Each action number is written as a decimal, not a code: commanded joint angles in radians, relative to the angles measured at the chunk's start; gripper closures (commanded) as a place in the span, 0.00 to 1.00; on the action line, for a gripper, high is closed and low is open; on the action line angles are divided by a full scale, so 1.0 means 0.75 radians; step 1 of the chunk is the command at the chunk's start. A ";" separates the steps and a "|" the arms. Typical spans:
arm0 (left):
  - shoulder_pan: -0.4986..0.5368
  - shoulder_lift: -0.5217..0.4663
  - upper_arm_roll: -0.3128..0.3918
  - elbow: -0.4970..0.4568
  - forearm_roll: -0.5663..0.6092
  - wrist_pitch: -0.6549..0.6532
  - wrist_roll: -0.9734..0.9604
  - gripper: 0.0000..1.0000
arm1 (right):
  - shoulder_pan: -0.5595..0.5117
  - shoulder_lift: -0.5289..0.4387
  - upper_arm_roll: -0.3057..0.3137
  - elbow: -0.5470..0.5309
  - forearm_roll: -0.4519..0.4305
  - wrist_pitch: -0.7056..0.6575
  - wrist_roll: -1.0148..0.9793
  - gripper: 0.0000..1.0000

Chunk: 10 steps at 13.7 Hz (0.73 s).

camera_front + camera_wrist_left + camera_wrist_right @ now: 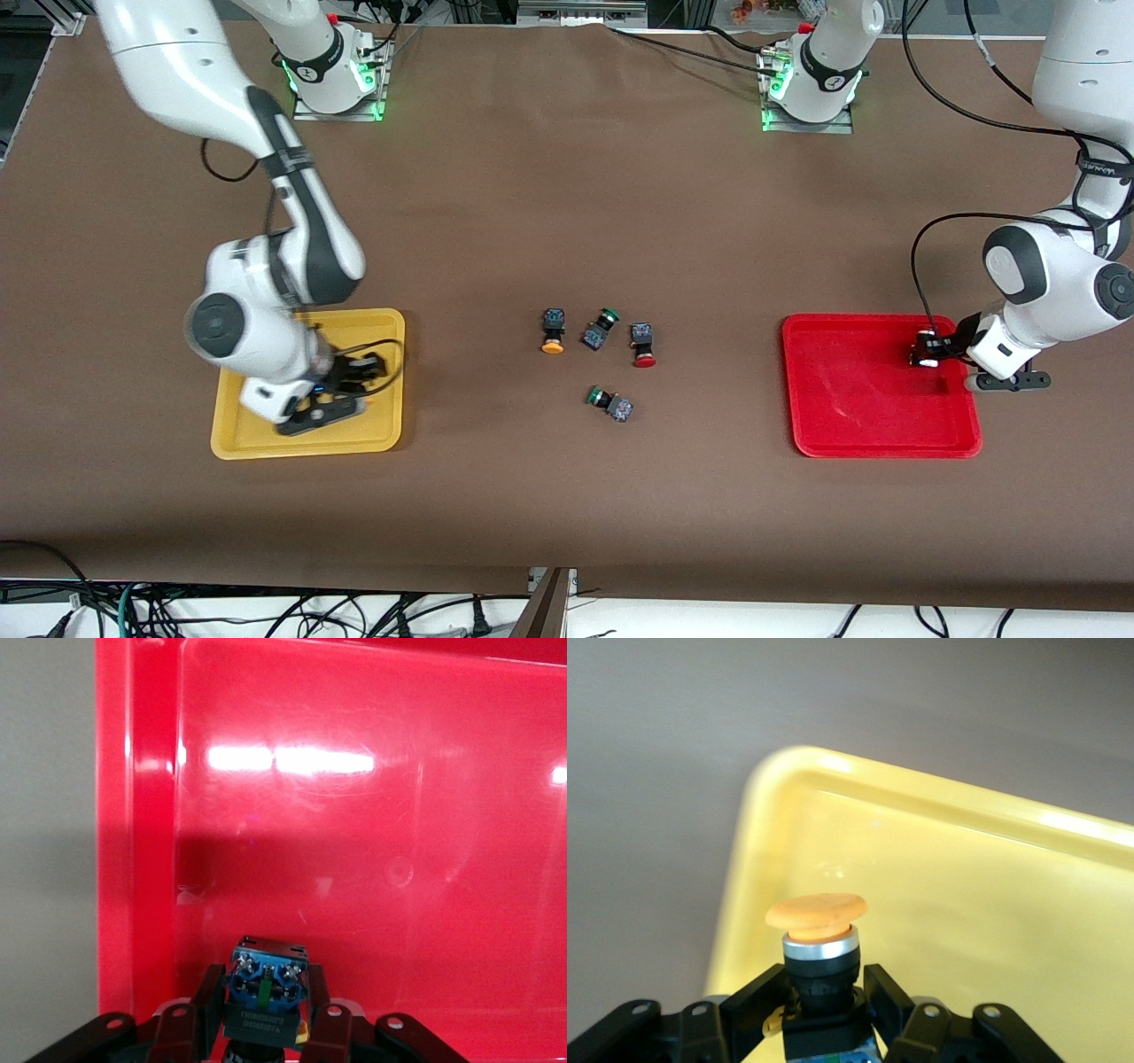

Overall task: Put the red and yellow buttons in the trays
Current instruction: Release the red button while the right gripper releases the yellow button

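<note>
Wide brown matte tabletop [567, 204] under even overhead light, pale metal framing [580, 11] along its edge by the arm bases, tangled black cables [266, 611] on a white floor [709, 620] below the camera-side edge

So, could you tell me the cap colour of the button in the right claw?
Orange-yellow cap, clearest in the right wrist view.

— Where do the trays sit?
— First tray [383, 436] at the right arm's end of the counter [532, 195], second tray [850, 408] at the left arm's end.
— Between them?
— Right-end switch [553, 330], middle switch [601, 328] and left-end switch [643, 344] stand in a row. The lone switch [609, 403] is nearer the front camera.
— The arms?
— Right end effector [354, 377] is over the first tray, clamping the capped switch [819, 939]. Left end effector [926, 350] is over the second tray, clamping the base-up switch [266, 988].
</note>
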 commanded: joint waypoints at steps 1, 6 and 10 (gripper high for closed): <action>0.009 0.016 -0.013 0.018 -0.025 0.007 0.006 0.55 | -0.071 0.074 0.016 -0.019 -0.020 0.056 -0.029 0.81; -0.034 0.002 -0.017 0.179 -0.015 -0.144 0.006 0.00 | -0.075 0.054 0.026 -0.013 0.007 0.079 -0.023 0.00; -0.258 -0.031 -0.017 0.343 -0.013 -0.382 -0.126 0.00 | 0.125 0.043 0.024 0.163 -0.003 -0.134 0.363 0.00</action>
